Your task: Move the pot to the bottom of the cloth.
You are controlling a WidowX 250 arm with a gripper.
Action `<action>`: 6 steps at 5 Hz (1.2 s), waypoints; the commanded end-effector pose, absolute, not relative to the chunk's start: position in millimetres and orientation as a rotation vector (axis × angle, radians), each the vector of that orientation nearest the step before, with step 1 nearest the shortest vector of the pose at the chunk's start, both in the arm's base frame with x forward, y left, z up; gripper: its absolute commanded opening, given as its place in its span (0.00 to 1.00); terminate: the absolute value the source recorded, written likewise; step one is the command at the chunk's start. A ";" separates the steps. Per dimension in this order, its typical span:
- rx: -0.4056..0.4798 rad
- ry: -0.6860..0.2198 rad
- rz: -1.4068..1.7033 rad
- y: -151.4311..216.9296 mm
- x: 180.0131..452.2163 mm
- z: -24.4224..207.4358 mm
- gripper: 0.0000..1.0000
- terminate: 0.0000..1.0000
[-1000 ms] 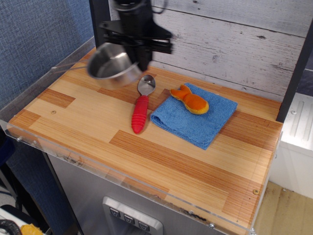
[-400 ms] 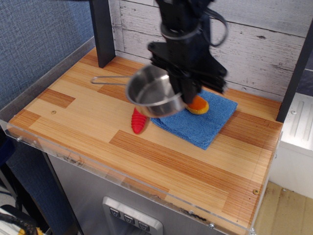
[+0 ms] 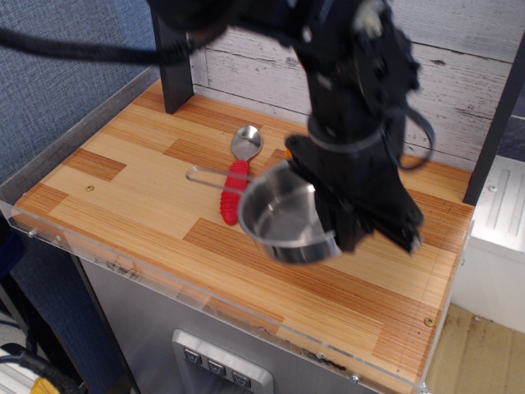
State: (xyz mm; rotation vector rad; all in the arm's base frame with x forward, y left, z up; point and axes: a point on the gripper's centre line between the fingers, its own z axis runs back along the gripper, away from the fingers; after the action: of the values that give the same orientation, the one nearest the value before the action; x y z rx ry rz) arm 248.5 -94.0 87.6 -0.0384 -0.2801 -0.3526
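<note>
The pot (image 3: 283,223) is a shiny steel pan, held tilted in the air above the front middle of the wooden table. Its thin wire handle (image 3: 205,176) points left, over the spoon. My gripper (image 3: 335,232) is shut on the pot's right rim and reaches down from the large black arm (image 3: 353,123). The arm blurs a little with motion. The blue cloth is hidden behind the arm and pot, so I cannot tell where the pot stands relative to it.
A metal spoon with a red handle (image 3: 235,190) lies left of the pot, its bowl pointing to the back. A dark post (image 3: 171,57) stands at the back left. A clear acrylic rim (image 3: 164,279) lines the table's front and left edges.
The arm has carried the pot from the back left, over the spoon, rightward and toward the front. It now covers the cloth and the orange toy.
</note>
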 end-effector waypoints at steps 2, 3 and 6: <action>-0.058 -0.344 -0.406 -113.1 242.4 57.0 0.00 0.00; -0.066 -0.335 -0.413 -117.6 244.3 44.8 0.00 0.00; -0.081 -0.241 -0.376 -111.3 242.5 31.1 1.00 0.00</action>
State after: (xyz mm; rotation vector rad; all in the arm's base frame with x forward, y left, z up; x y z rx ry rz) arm 243.8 -116.9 22.1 -0.0768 -0.2089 -0.3838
